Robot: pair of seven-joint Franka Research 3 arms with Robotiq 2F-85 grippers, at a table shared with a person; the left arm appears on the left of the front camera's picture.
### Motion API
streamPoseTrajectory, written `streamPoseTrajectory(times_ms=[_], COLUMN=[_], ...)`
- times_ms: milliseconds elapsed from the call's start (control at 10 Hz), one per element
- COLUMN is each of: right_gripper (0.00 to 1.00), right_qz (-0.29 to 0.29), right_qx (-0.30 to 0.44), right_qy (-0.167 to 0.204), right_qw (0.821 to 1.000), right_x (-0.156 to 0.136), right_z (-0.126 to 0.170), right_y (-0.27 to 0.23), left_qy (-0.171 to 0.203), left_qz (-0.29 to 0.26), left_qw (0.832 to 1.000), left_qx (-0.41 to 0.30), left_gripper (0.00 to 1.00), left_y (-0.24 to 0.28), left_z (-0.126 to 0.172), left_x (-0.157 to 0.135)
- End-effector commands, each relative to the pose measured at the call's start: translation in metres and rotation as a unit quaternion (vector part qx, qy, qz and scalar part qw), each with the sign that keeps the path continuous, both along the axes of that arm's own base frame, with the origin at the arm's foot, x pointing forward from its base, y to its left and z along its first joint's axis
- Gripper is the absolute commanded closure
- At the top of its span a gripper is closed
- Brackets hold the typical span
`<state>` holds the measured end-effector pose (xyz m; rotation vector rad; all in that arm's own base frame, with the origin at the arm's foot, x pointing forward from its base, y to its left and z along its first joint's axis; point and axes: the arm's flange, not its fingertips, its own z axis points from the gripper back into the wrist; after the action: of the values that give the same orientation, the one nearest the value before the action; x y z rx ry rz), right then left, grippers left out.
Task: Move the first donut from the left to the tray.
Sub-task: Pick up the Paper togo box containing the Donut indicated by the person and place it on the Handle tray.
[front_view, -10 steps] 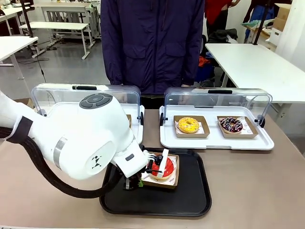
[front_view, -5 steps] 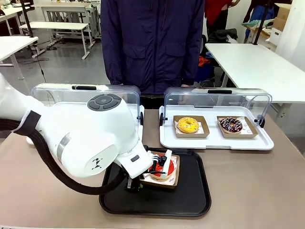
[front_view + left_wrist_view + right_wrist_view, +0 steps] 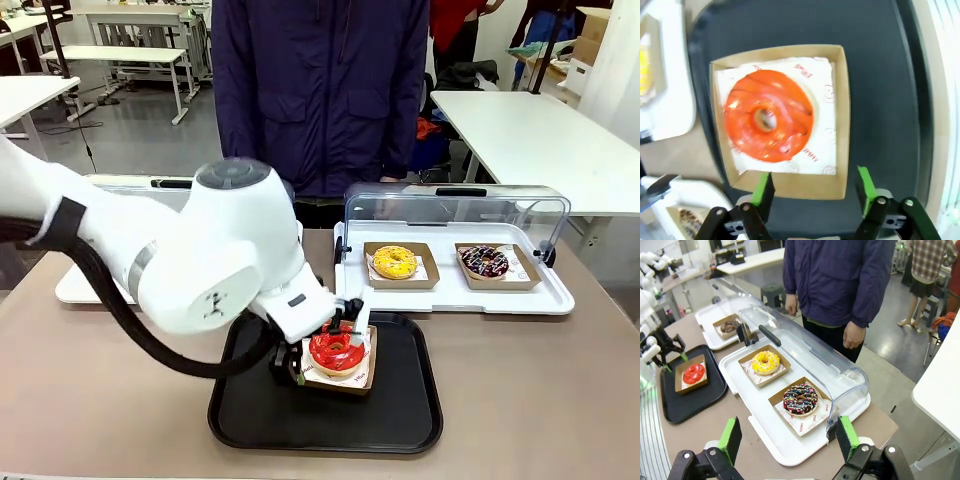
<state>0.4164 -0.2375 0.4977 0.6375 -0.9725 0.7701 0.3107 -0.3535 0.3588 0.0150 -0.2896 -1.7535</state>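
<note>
On the table, black tray (image 3: 400, 420) holds the boxed red donut (image 3: 768, 116); left gripper (image 3: 814, 187) spread above, empty.

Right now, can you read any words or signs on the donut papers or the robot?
Red print on the paper under the red donut: too blurred to read.
Red print on the paper under the sprinkled donut: too small to read.
Black logo on the left arm: a symbol, no letters.
No readable words anywhere.
</note>
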Motion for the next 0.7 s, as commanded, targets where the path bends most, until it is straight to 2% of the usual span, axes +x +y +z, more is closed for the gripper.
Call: streamPoseTrajectory(times_ms=[0,300,500,600], right_gripper=[0.0,0.0,0.0,0.0], right_qz=[0.002,0.002,0.002,0.002], right_qx=[0.003,0.003,0.003,0.003], right_qy=[-0.006,-0.006,-0.006,-0.006], right_qw=[1.0,1.0,1.0,1.0], right_x=[0.0,0.0,0.0,0.0], right_z=[0.002,0.002,0.002,0.002], right_y=[0.001,0.001,0.001,0.001], left_qy=[-0.003,0.003,0.017,0.002], left_qz=[0.011,0.023,0.024,0.034], left_qw=[1.0,1.0,0.999,0.999], left_qx=[0.006,0.017,0.023,0.01], left_gripper=[0.0,0.0,0.0,0.0], left_y=[0.011,0.03,0.045,0.03], left_z=[0.041,0.085,0.096,0.088], left_x=[0.007,0.022,0.033,0.023])
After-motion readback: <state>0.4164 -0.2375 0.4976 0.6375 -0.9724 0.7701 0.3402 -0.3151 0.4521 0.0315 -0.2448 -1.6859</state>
